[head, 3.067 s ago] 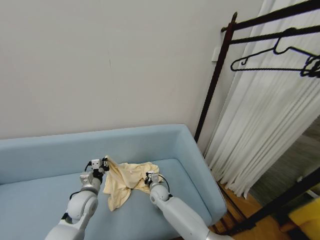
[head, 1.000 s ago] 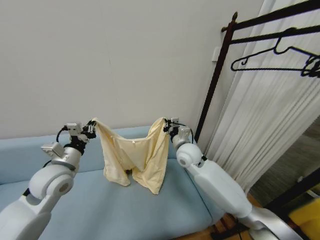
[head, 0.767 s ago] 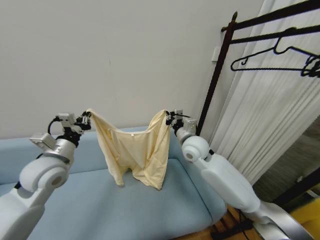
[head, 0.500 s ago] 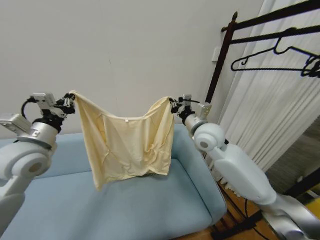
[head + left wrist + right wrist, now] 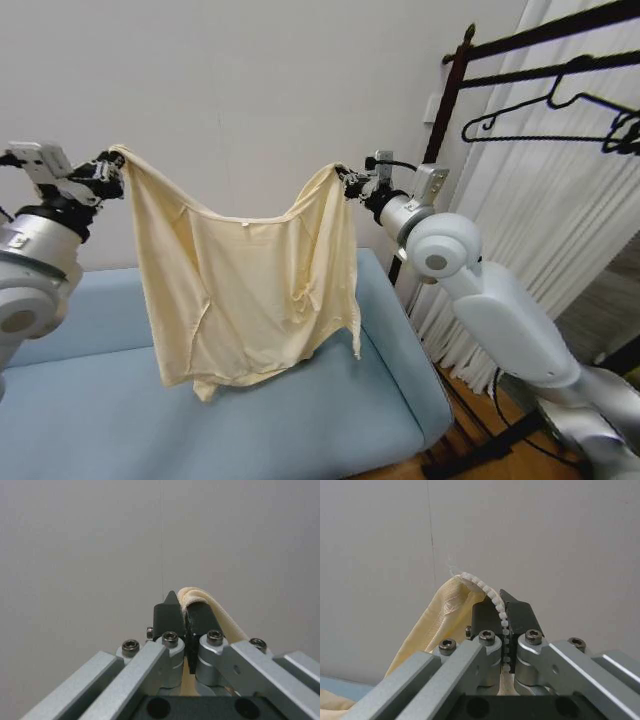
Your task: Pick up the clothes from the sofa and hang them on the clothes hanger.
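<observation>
The left jaws are shut tight on one top corner of the yellow cloth [image 5: 250,290]. The right jaws are shut tight on the other top corner. The cloth is held spread out between the two jaws and hangs down below them, over the blue sofa [image 5: 300,430]. A plain white wall [image 5: 250,90] is seen behind the jaws. A dark clothes rack [image 5: 441,130] is seen just past the right jaws, with a black hanger [image 5: 545,108] higher up and a white curtain [image 5: 540,250] behind.
</observation>
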### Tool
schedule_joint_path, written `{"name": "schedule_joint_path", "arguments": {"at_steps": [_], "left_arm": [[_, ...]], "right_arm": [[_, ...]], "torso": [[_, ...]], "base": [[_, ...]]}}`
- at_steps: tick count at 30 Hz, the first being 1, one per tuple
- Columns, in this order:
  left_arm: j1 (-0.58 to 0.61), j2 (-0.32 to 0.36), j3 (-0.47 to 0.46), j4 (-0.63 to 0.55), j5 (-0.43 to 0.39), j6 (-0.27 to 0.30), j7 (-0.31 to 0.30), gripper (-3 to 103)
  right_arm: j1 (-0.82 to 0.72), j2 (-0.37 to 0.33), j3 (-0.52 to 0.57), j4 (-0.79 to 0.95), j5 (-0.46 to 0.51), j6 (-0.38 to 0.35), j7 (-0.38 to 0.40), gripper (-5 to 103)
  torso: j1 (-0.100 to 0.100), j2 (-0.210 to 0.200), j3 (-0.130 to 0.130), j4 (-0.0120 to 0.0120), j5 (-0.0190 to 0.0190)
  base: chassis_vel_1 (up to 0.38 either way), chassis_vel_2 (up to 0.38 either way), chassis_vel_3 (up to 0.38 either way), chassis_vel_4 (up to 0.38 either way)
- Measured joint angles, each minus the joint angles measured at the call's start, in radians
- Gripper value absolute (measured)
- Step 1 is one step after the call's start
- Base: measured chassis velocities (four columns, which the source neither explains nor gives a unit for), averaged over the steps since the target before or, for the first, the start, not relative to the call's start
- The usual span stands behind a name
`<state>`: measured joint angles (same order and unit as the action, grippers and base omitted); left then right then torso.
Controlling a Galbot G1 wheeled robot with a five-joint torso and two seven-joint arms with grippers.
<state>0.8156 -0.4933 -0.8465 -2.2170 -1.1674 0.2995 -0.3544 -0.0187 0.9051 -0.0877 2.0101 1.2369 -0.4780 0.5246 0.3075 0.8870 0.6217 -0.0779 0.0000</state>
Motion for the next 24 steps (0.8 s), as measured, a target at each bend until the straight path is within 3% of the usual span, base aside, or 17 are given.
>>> {"name": "schedule_joint_path", "arguments": {"at_steps": [8, 13, 17, 21, 23, 24], "left_arm": [[-0.03, 0.022, 0.026, 0.016, -0.01, 0.005, 0.003, 1], [-0.116, 0.057, 0.085, 0.056, -0.038, 0.009, 0.005, 1], [-0.152, 0.079, 0.1, 0.074, -0.064, 0.017, 0.009, 1], [-0.158, 0.098, 0.104, 0.077, -0.079, 0.021, 0.017, 1], [-0.159, 0.101, 0.105, 0.077, -0.082, 0.021, 0.017, 1], [-0.161, 0.104, 0.108, 0.078, -0.085, 0.021, 0.018, 1]], "right_arm": [[-0.011, -0.002, -0.009, -0.002, 0.01, -0.005, 0.0, 1], [-0.042, -0.011, -0.005, 0.007, 0.008, -0.008, -0.003, -2], [-0.065, -0.024, 0.008, 0.02, 0.008, -0.026, -0.007, 6], [-0.083, -0.034, 0.02, 0.03, 0.008, -0.037, -0.007, 27], [-0.083, -0.035, 0.02, 0.031, 0.008, -0.037, -0.007, 27], [-0.084, -0.036, 0.02, 0.033, 0.008, -0.038, -0.006, 33]], "torso": [[0.0, 0.0, 0.0, 0.0001, -0.0002], [0.0, 0.0, 0.0, -0.0002, 0.0], [0.0, 0.0, 0.0, -0.0001, 0.0001], [0.0, 0.0, 0.0, 0.0, 0.0], [0.0, 0.0, 0.0, 0.0, 0.0], [0.0, 0.0, 0.0, 0.0, 0.0]], "base": [[0.0, 0.0, 0.0, 0.0], [0.0, 0.0, 0.0, 0.0], [0.0, 0.0, 0.0, 0.0], [0.0, 0.0, 0.0, 0.0], [0.0, 0.0, 0.0, 0.0], [0.0, 0.0, 0.0, 0.0]]}}
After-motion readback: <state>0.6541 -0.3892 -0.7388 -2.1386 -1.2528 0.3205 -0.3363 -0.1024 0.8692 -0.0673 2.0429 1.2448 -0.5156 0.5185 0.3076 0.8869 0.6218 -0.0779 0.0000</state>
